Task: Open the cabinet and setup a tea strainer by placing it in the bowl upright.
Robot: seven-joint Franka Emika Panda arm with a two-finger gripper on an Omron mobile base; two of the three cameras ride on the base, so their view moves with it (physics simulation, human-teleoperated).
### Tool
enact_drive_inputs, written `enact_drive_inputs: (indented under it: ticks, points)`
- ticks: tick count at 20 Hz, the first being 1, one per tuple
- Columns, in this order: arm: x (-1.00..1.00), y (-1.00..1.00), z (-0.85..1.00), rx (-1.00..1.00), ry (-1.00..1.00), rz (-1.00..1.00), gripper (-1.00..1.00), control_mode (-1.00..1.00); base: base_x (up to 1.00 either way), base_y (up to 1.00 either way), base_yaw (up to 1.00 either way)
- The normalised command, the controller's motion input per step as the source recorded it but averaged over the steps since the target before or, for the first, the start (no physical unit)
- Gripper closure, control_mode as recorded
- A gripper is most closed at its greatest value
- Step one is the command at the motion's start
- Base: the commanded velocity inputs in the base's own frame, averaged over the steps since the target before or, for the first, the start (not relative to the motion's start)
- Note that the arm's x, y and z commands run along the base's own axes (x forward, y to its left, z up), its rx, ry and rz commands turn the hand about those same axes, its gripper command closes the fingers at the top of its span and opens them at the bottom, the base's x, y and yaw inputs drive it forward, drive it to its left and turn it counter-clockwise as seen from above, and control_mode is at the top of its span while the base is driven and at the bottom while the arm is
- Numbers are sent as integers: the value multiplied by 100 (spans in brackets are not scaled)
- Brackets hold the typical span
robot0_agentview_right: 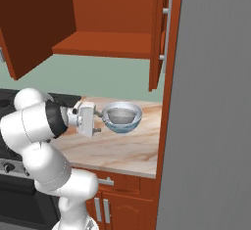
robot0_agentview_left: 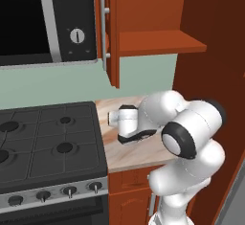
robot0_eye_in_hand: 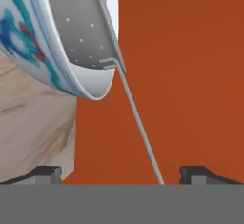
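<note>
Nearby, stove (robot0_agentview_left: 48,142), microwave (robot0_agentview_left: 48,20) (dial front), open cabinet (robot0_agentview_right: 112,38), bowl (robot0_agentview_right: 122,117).

In the left base view the arm's white links hide the bowl and most of the counter (robot0_agentview_left: 119,157) at centre right. In the hand view the bowl (robot0_eye_in_hand: 71,82) runs off the upper left edge, and the tea strainer (robot0_eye_in_hand: 88,23) with it.
</note>
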Motion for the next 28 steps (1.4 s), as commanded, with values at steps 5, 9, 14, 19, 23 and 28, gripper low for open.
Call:
enact_drive_inputs:
  ticks: [5, 9, 14, 19, 23, 28]
  points:
    - [-38, 11, 0, 23, 0, 0, -100, -100, 0, 0, 0]
    - [-47, 11, 14, 23, 0, 1, -100, -100, 0, 0, 0]
    - [-74, 16, 21, 23, 0, 6, -100, -100, 0, 0, 0]
    - [-73, 3, 30, 27, 0, 9, -100, -100, 0, 0, 0]
    - [-37, -1, 39, 44, 3, 6, -100, -100, 0, 0, 0]
    - [-20, -6, 24, 56, 8, 6, -100, -100, 0, 0, 0]
